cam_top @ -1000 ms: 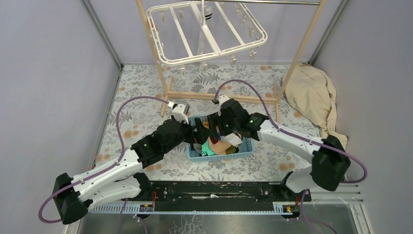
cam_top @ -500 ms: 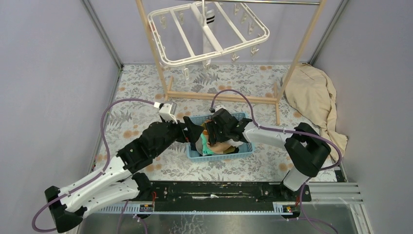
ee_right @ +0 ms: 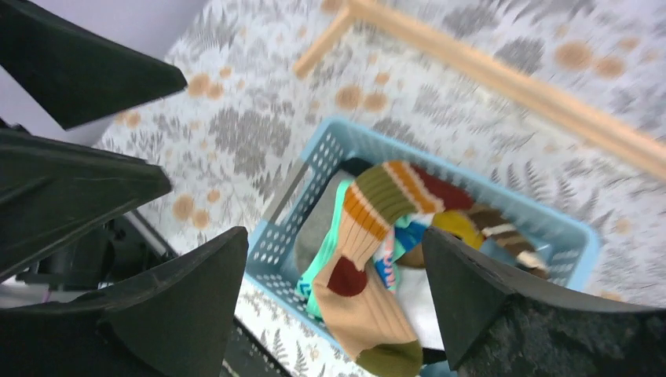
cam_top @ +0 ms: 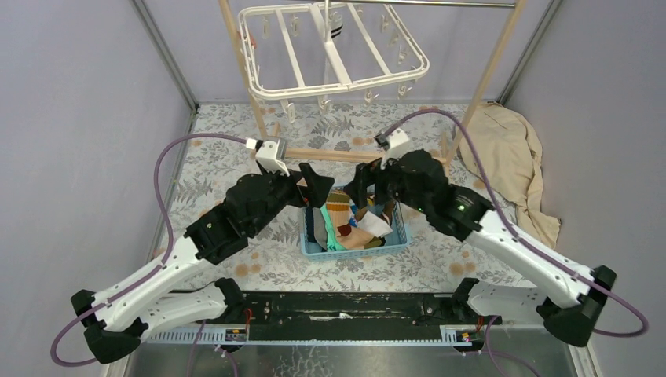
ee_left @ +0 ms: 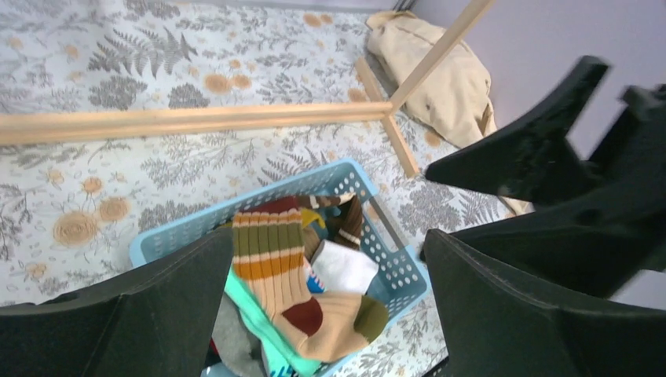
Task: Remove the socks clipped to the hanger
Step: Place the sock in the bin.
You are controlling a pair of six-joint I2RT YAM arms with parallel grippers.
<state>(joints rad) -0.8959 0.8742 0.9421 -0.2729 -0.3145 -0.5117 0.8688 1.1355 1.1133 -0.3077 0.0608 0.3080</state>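
Top external view: both arms reach over the basket (cam_top: 397,229) on the worktop (cam_top: 220,157). We note the socks (cam_top: 345,220) piled inside it, a brown-striped one (ee_left: 271,259) on top. Left end effector (cam_top: 318,192) hangs above the basket's left rim, fingers fully spread, nothing between them. Right end effector (cam_top: 367,192) sits above the basket's far right part, fingers likewise wide apart and empty; both wrist views agree. The hanger (cam_top: 340,61) hangs on the rack (cam_top: 481,86) at the far side, well apart from both arms. We see a white piece (cam_top: 336,27) with dark bands at its middle; whether it is a sock we cannot tell. Beige cloth (cam_top: 506,153) lies beside the rack's right foot.
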